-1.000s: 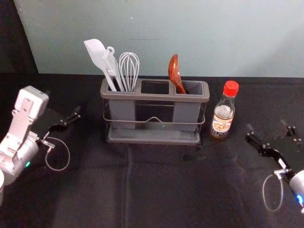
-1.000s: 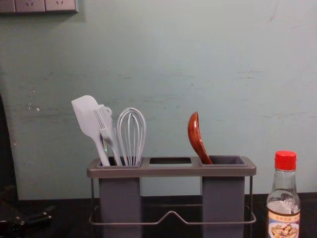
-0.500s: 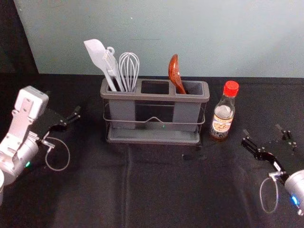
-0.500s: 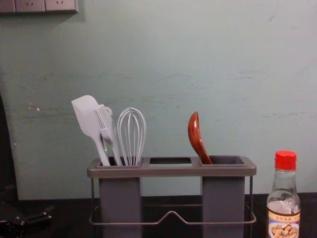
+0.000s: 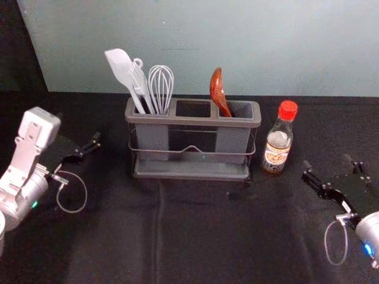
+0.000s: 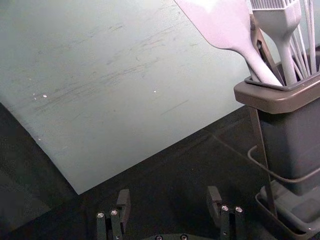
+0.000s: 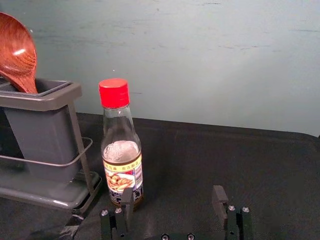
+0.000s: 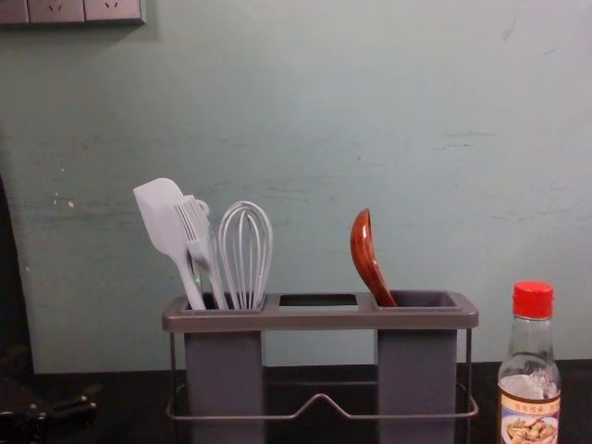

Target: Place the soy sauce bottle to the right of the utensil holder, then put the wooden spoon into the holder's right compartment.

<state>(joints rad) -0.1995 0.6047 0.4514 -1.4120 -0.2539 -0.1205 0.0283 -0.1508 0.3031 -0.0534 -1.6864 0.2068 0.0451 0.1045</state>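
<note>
Upright on the table, the soy sauce bottle with its red cap stands just right of the grey utensil holder, a small gap between them. The wooden spoon leans in the holder's right compartment, bowl up; its handle's lower part is hidden inside. My right gripper is to the right of the bottle and nearer the front, open and holding nothing; in the right wrist view the gripper has the bottle behind one finger. Parked left of the holder is my left gripper; in its wrist view the gripper is open and empty.
A white spatula, a brush and a whisk stand in the holder's left compartment. Behind the table rises a pale wall. The dark cloth stretches in front of the holder.
My right gripper has stayed in much the same place since the earliest frame. The left arm, bottle, spoon and holder have stayed put.
</note>
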